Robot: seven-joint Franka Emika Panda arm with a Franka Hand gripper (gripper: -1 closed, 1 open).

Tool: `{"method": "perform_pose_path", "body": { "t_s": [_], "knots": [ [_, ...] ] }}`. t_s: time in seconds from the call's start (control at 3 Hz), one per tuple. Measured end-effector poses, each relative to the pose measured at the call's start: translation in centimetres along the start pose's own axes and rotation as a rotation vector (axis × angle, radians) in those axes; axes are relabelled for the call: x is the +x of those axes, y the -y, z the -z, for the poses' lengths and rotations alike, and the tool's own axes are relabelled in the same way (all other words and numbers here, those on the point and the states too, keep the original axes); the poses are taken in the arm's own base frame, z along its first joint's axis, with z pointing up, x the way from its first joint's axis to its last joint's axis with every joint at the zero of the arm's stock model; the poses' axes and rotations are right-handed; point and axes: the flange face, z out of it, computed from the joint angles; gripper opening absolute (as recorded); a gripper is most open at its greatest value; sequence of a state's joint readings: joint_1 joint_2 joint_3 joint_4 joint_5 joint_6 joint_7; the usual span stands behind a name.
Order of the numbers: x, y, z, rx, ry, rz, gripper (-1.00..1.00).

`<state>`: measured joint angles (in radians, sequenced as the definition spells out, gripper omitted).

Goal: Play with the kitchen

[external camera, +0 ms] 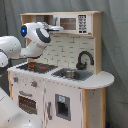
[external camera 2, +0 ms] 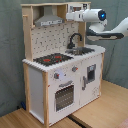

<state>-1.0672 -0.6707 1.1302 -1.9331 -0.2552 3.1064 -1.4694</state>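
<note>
The kitchen [external camera: 65, 90] is a tall white and light-wood toy, seen in both exterior views [external camera 2: 60, 80]. Its red-ringed black stovetop [external camera: 36, 66] lies beside the sink [external camera: 70, 74] and the black faucet [external camera: 84, 59]. A small microwave [external camera: 75, 23] sits on the upper shelf, with the grey hood [external camera 2: 49, 21] beside it. My gripper [external camera: 56, 27] is raised to the upper shelf, right in front of the microwave's left side. In the second exterior view my gripper [external camera 2: 70, 16] reaches in from the right, next to the hood.
The oven door [external camera 2: 65, 96] and knobs [external camera 2: 65, 74] face the front. A grey curtain [external camera: 115, 50] hangs behind the toy. The kitchen stands on a wooden table [external camera 2: 100, 112]. My white arm [external camera: 15, 47] fills the first exterior view's left.
</note>
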Motion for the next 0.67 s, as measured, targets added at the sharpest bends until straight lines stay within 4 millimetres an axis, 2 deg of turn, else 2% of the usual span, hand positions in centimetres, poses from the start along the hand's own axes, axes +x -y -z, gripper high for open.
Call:
{"method": "perform_pose_path", "body": {
  "t_s": [0.67],
  "knots": [
    [-0.8, 0.6, 2.7, -0.006, -0.024, -0.011, -1.0]
  ]
}}
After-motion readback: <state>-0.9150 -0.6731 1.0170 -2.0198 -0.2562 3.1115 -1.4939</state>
